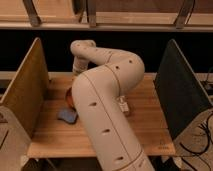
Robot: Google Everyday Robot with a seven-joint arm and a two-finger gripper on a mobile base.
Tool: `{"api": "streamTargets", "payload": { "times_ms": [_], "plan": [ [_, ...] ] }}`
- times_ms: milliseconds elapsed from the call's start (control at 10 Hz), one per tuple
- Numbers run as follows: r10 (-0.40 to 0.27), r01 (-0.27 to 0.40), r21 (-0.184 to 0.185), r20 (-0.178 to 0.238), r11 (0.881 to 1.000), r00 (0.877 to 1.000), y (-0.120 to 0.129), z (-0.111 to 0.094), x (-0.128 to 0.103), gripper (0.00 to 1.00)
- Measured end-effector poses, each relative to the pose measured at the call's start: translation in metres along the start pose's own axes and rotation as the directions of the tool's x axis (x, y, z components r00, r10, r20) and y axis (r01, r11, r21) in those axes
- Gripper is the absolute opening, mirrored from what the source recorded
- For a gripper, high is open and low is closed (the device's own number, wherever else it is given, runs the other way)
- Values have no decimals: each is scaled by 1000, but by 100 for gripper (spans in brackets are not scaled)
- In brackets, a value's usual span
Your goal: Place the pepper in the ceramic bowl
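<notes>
My pale arm (102,100) fills the middle of the camera view. It bends back from an elbow at the right to a wrist (78,65) pointing down at the table's far left. The gripper is below that wrist and hidden behind the arm's thick link. Only a sliver of the ceramic bowl (68,96), orange-brown, shows at the arm's left edge. The pepper is hidden.
A blue pad (67,116) lies on the wooden table (145,125), just in front of the bowl. A small pale whitish container (123,105) sits right of the arm. A tan panel (22,95) walls the left side and a dark panel (182,90) the right.
</notes>
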Motion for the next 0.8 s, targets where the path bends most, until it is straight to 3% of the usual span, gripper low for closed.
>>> {"api": "streamTargets", "payload": {
  "times_ms": [200, 400, 600, 800],
  "plan": [
    [1, -1, -4, 0, 1000, 1000, 3, 0, 0, 1],
    [2, -2, -4, 0, 1000, 1000, 3, 0, 0, 10],
    [2, -2, -4, 0, 1000, 1000, 2, 0, 0, 24],
    [2, -2, -3, 0, 1000, 1000, 2, 0, 0, 46]
  ]
}}
